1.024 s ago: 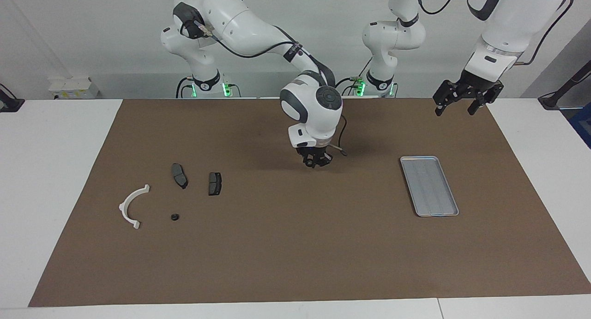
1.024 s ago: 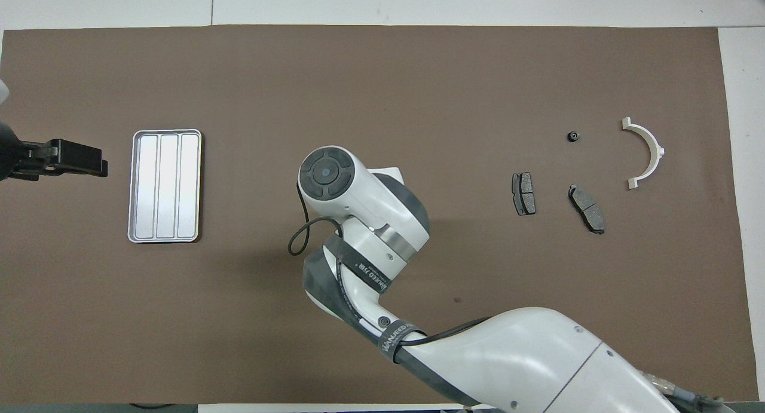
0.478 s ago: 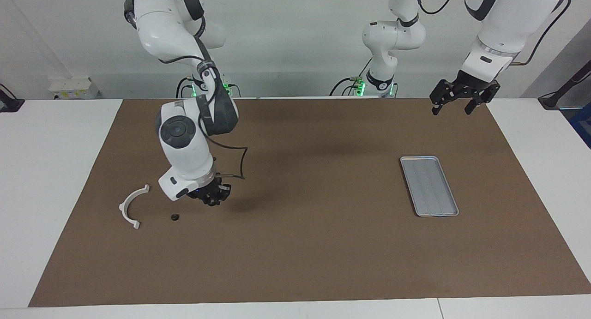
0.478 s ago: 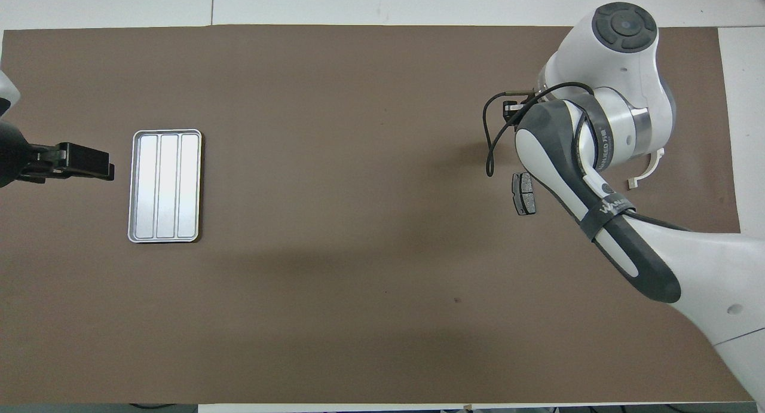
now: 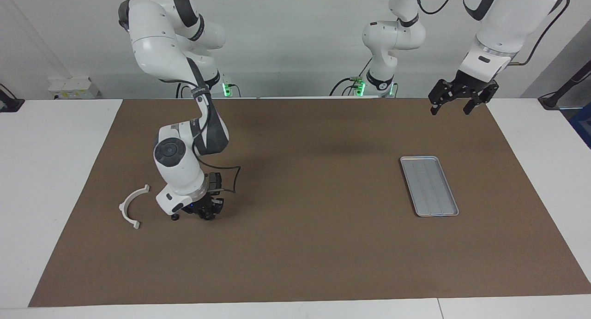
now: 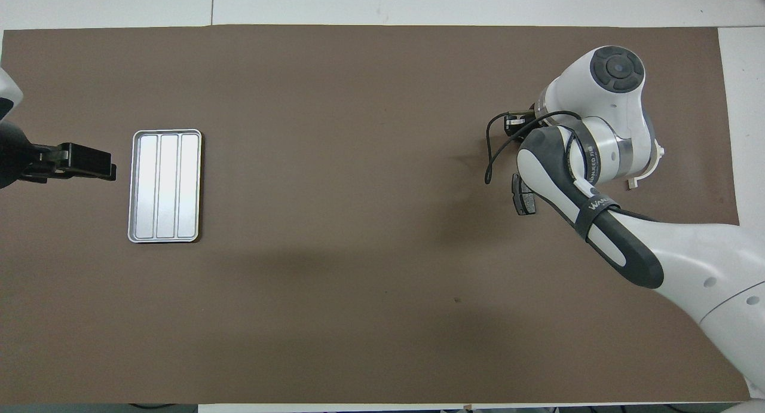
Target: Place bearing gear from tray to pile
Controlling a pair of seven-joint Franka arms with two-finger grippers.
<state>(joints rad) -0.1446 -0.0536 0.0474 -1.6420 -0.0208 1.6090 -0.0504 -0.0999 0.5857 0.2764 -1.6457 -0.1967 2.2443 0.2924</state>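
Facing view, small dark bearing gear (image 5: 174, 217) beside white arc (image 5: 131, 206), possibly round

Even, bright overhead light falls on my workspace. My right arm (image 5: 184, 139) casts a soft shadow onto the brown mat (image 5: 304, 245) beside it. The tray (image 6: 165, 186) shines pale with mild glare. Both views are sharp, without visible edge distortion.

Flat brown rectangular mat (image 5: 304, 254) spread across the middle of the frame, on white counter (image 5: 51, 139) showing along left and right edges.
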